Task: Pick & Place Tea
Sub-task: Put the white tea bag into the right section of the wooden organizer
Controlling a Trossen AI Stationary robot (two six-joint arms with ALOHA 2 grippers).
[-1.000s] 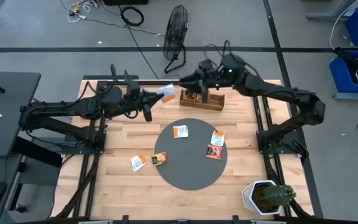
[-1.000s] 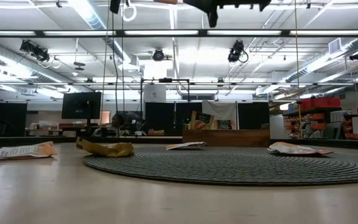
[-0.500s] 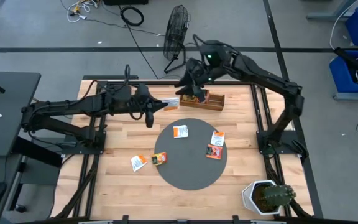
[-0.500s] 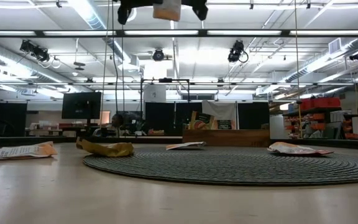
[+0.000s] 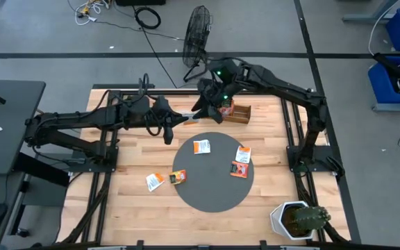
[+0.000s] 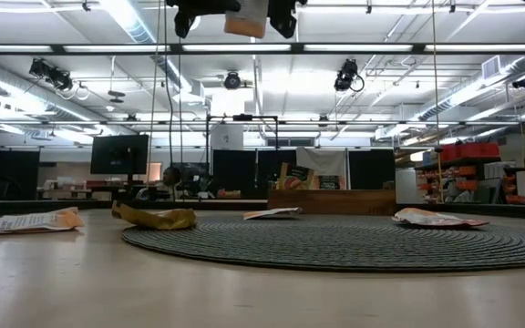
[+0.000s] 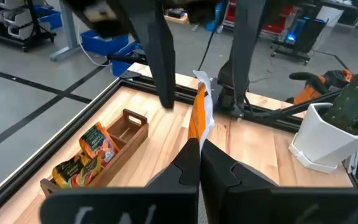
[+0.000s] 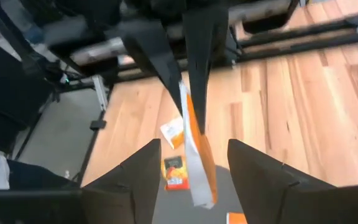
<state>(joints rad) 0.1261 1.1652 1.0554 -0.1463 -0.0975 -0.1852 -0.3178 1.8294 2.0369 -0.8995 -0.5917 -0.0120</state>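
One white and orange tea sachet (image 5: 188,118) hangs in the air left of the brown wooden tray (image 5: 236,113), held by my left gripper (image 5: 176,119), which is shut on it. My right gripper (image 5: 201,107) is open. Its two fingers (image 8: 143,171) stand on either side of the sachet's (image 8: 194,149) free end without touching it. In the low view the sachet (image 6: 246,18) shows high above the table. Other sachets lie flat on the round dark mat (image 5: 210,198): one white (image 5: 201,146), one white (image 5: 243,154), one orange-red (image 5: 238,169). The tray holds a few upright sachets (image 7: 95,146). My left gripper pinches the sachet between its two fingers by one edge (image 7: 197,138), coming roughly level from the table's left. The sachet is lifted clear of the table and stands edge-on, sticking out beyond the fingertips toward my right gripper.
A small sachet (image 5: 178,176) lies at the mat's left rim and another (image 5: 153,182) on the bare wood beside it. A white pot with a cactus (image 5: 297,219) stands at the near right corner. A fan (image 5: 196,31) stands beyond the far edge.
My right gripper has swung from above the tray toward the table's left and come up to the held sachet, its open fingers now around the free end. My left gripper has carried the sachet a little toward the right and the near edge, still shut on it.
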